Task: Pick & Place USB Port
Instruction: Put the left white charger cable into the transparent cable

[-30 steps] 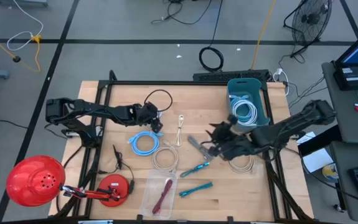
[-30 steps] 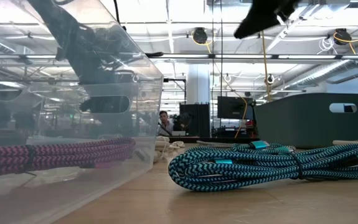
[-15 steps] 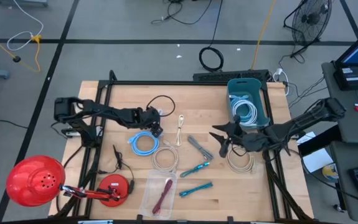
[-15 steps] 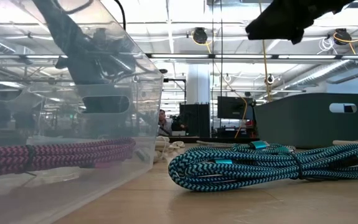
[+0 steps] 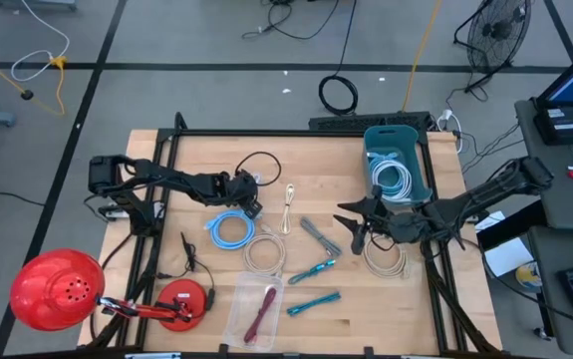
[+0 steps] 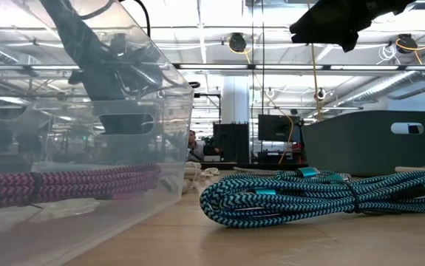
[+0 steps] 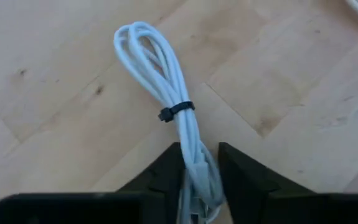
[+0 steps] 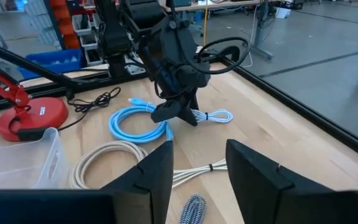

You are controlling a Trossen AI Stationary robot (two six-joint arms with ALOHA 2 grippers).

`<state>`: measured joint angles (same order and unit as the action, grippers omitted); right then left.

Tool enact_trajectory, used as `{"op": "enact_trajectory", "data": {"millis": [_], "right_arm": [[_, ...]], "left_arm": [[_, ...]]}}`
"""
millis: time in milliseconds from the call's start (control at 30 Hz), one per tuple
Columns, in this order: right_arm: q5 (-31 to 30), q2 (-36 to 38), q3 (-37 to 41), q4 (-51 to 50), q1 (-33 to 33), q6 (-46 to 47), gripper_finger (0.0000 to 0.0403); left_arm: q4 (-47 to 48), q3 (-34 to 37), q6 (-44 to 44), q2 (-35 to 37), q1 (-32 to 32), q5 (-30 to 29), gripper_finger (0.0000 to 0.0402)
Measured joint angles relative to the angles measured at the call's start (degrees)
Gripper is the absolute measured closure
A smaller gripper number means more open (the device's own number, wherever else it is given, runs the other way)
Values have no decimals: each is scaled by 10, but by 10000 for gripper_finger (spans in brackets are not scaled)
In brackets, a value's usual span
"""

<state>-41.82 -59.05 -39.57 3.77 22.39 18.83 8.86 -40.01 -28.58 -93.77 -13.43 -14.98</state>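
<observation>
Since a second ago your right hand point(image 5: 354, 231) has turned almost in place just right of the grey cable point(image 5: 319, 236) and now hangs above the wood with its fingers spread and nothing between them. Your left hand point(image 5: 251, 207) has drawn in a little and come down at about eleven o'clock of the tabletop point(image 5: 166, 170); in its wrist view the fingers point(image 7: 163, 177) are clenched on the white cable point(image 7: 166, 93), a folded bundle cinched by a black tie point(image 7: 175, 111), lying flat on the wood. From the right wrist view you can see that same bundle point(image 8: 213, 116) sticking out past the left hand point(image 8: 177, 112), just beside the light blue coil point(image 8: 135, 121).

At two o'clock sits the teal bin point(image 5: 421, 165) with a white coil point(image 5: 394, 179) inside. Near six o'clock the clear box point(image 5: 234, 317) holds a red cable point(image 5: 264, 311). Two teal braided cables point(image 5: 316, 269) lie close to the centre, with a beige coil point(image 5: 264, 254) at their nine o'clock.
</observation>
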Motion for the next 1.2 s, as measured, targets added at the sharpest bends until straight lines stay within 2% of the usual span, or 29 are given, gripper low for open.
{"op": "enact_trajectory", "data": {"millis": [167, 233, 300, 467, 533, 600, 733, 833, 900, 1067, 1200], "right_arm": [[-1, -19, 0, 2, -10, 22, 265], [0, -33, 13, 43, -16, 34, 265], [9, -45, 42, 138, -21, 25, 265], [86, -74, 142, 470, -47, -25, 266], [91, -83, 178, 561, -59, -28, 265], [92, -87, 206, 610, -72, -26, 265], [101, -104, 226, 628, -96, 10, 265], [145, -128, 218, 634, -116, 37, 262], [179, -149, 204, 644, -127, 48, 259], [238, -205, 149, 651, -142, 54, 253], [277, -254, 95, 650, -146, 56, 252]], "left_arm": [[-14, 0, 10, 0, 0, -11, 370], [-18, 2, 17, 8, 0, -11, 378], [-25, 3, 24, 15, 3, -11, 378], [-59, 2, 30, 59, 31, -33, 365], [-59, 3, 31, 80, 48, -48, 359], [-82, 2, 38, 98, 66, -59, 365], [-137, 2, 70, 131, 105, -65, 381], [-188, 3, 97, 150, 134, -61, 380], [-247, 0, 112, 151, 153, -60, 376], [-320, 1, 160, 160, 197, -62, 377], [-345, 1, 198, 160, 227, -89, 381]]}}
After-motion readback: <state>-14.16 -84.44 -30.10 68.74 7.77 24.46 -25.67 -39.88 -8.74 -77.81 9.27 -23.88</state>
